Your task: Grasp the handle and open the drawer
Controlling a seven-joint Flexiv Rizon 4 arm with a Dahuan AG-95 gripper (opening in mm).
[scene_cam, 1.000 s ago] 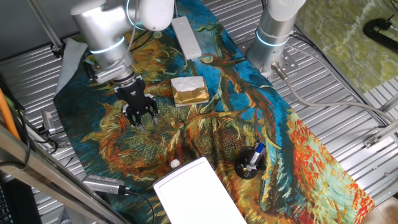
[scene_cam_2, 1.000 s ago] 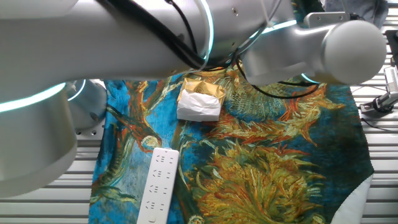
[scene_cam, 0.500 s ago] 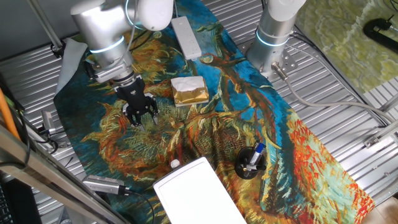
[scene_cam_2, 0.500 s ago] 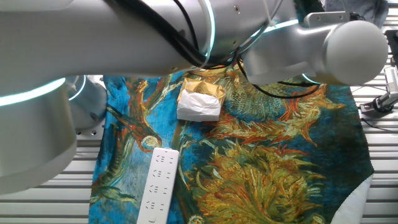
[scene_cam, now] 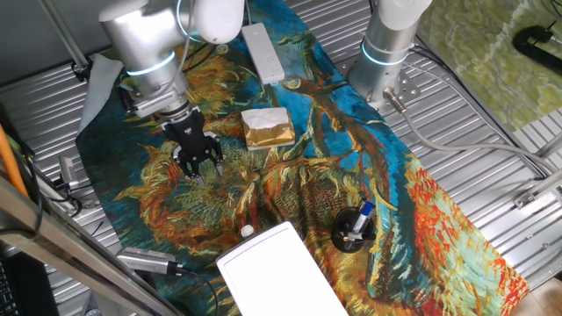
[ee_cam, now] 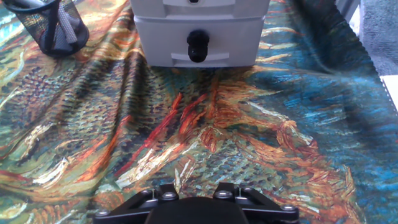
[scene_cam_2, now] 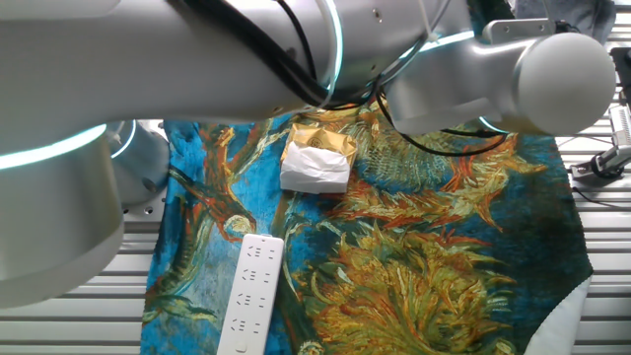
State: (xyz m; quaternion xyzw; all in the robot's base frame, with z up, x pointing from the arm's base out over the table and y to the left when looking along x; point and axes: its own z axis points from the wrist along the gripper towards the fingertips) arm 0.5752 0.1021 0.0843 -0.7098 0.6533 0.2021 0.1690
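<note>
The drawer is the front tray of a flat white box [scene_cam: 279, 270] at the near edge of the painted cloth. The handle [scene_cam: 248, 232] is a small round whitish knob on its front. In the hand view the drawer [ee_cam: 199, 32] sits top centre, facing me, and its knob [ee_cam: 197, 45] looks dark. My gripper [scene_cam: 198, 163] hangs over the cloth left of centre, well apart from the handle, jaws spread and empty. In the hand view only its black body [ee_cam: 196, 208] shows at the bottom edge. The other fixed view is mostly blocked by the arm; the drawer is hidden there.
A gold-foil block with a white top [scene_cam: 267, 128] lies right of the gripper, also in the other fixed view [scene_cam_2: 317, 158]. A white power strip [scene_cam: 262, 51] lies at the back. A black pen holder [scene_cam: 353, 230] stands right of the box. A second arm's base [scene_cam: 386, 53] stands back right.
</note>
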